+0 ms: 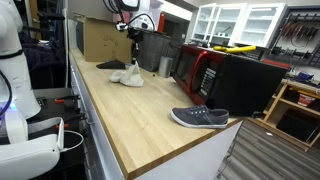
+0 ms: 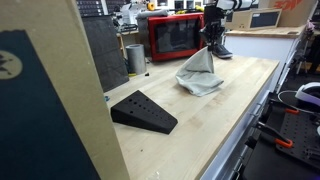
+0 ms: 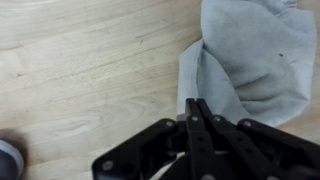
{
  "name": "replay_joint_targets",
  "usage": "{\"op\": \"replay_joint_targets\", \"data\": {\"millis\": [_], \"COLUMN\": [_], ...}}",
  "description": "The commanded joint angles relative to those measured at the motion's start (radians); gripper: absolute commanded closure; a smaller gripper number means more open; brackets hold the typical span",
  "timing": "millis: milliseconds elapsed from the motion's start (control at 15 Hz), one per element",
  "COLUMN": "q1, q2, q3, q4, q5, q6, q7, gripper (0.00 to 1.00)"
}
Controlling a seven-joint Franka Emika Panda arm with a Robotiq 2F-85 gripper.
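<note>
A robot arm reaches down over a light wooden bench (image 2: pixel 190 135). Its black end effector (image 2: pixel 210 46) has its two fingers pressed together on a fold of a crumpled pale grey cloth (image 2: pixel 200 74). In an exterior view the cloth rises to a peak right under the fingertips while its lower folds spread on the wood. That shape suggests the pinch is carrying the top of the fabric and the bench is bearing the rest.

In the wrist view the closed fingers (image 3: pixel 194 112) meet at the cloth's near edge, with most of the fabric bunched beyond and to one side of them.

The cloth lies towards the far end of the bench. A grey lace-up shoe (image 1: pixel 200 117) rests on its sole well apart from the cloth, at the other end. A red-fronted microwave oven (image 2: pixel 172 36) stands against the back, with a metal cylindrical cup (image 2: pixel 135 57) just beside it. A black wedge-shaped block (image 2: pixel 143 110) sits flat on the wood, apart from the cloth.
</note>
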Motion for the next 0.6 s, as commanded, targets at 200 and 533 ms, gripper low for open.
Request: {"op": "replay_joint_targets", "data": {"millis": [200, 533], "q1": [-0.089, -0.113], "q2": [-0.073, -0.092], "q3": [-0.052, -0.084], "q4": [-0.011, -0.011], "q5": [-0.002, 0.049], "q6": [-0.013, -0.023], "q7": [0.075, 0.041], "gripper": [0.99, 0.99]}}
